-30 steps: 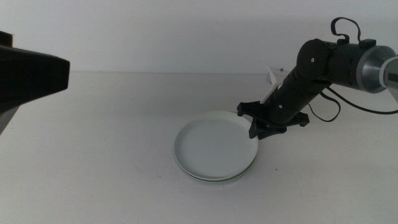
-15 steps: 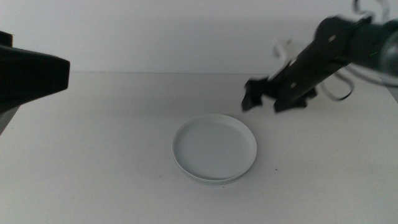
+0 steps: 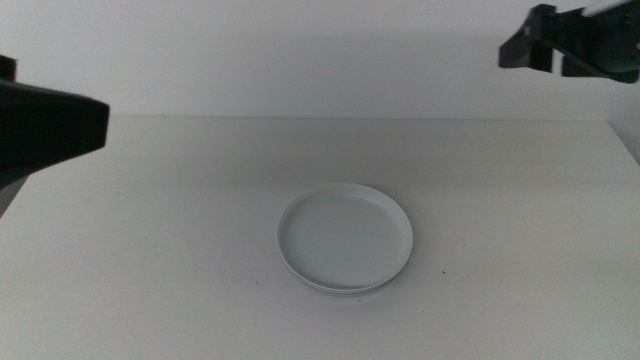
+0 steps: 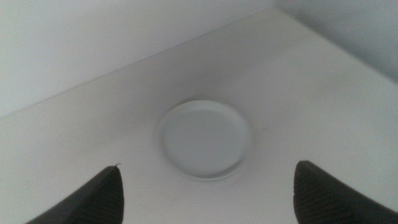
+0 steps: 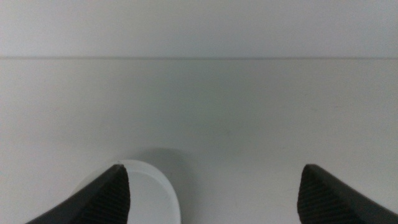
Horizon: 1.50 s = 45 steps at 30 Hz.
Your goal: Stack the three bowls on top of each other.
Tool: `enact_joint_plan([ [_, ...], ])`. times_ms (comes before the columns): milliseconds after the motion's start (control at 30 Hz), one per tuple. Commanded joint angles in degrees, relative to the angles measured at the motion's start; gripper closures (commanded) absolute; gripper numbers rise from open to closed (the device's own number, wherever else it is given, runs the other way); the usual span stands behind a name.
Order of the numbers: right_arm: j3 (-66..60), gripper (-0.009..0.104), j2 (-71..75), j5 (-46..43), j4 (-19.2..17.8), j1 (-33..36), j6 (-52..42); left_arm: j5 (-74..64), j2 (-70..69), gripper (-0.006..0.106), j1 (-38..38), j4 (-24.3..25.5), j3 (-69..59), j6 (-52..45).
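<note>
The bowls (image 3: pixel 345 238) sit nested in one stack at the middle of the table. The top one is pale grey-white, and thin rims of the lower ones show under its near edge. The left wrist view shows the same stack (image 4: pixel 205 138) from above, and a slice of its rim (image 5: pixel 151 190) appears in the right wrist view. My right gripper (image 3: pixel 527 45) hangs high at the far right, well clear of the stack, and its wrist view shows it (image 5: pixel 212 169) open and empty. My left gripper (image 4: pixel 207 167) is open and empty, raised over the table. The left arm (image 3: pixel 45 125) waits at the left edge.
The white table (image 3: pixel 150 260) runs back to a pale wall. Its far edge (image 3: pixel 300 117) lies behind the stack. Nothing else stands on the surface.
The right gripper has pulled away from the stack's far right rim, rising up and back to the top right. The stack and the left arm have not moved.
</note>
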<state>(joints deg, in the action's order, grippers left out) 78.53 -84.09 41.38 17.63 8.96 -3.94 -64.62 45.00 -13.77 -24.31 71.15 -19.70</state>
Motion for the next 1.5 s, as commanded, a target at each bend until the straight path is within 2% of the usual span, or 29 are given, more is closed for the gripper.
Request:
enact_joint_plan([
  [0, -3.7, 0.002, 3.3, -3.8, -0.8, -0.6, -0.7, 2.1, -0.5, 0.007, 0.1, 4.4, -1.2, 0.1],
  [100, -8.5, 0.002, 6.9, -7.7, -1.1, -0.9, -0.7, 14.5, -3.2, 0.007, 0.1, 12.8, -6.6, 0.1],
  [133, -10.3, 0.002, 8.3, -9.4, -1.1, -0.9, -0.3, 19.9, -4.4, 0.007, 0.1, 13.6, -9.1, 0.1],
  [233, -16.4, 0.002, 12.5, -14.7, -1.7, -0.9, 0.0, 30.2, -7.3, 0.007, 0.1, 11.6, -15.4, 0.2],
  [367, -25.3, 0.002, 19.2, -23.7, -1.8, -0.9, 0.2, 35.4, -10.7, 0.007, 0.6, 11.3, -23.2, 0.2],
  [567, -37.9, 0.002, 28.6, -35.3, -2.9, -0.9, -1.5, 39.6, -18.9, 0.007, 6.6, 10.5, -34.5, 0.2],
  [833, -40.2, 0.002, 30.7, -37.5, -4.5, -0.9, -3.7, 39.1, -26.1, 0.007, 8.9, 8.9, -39.6, 0.2],
  [1467, -40.2, 0.002, 30.7, -38.1, -4.5, -0.9, -3.6, 39.6, -26.4, 0.007, 8.9, 9.9, -39.6, 0.2],
])
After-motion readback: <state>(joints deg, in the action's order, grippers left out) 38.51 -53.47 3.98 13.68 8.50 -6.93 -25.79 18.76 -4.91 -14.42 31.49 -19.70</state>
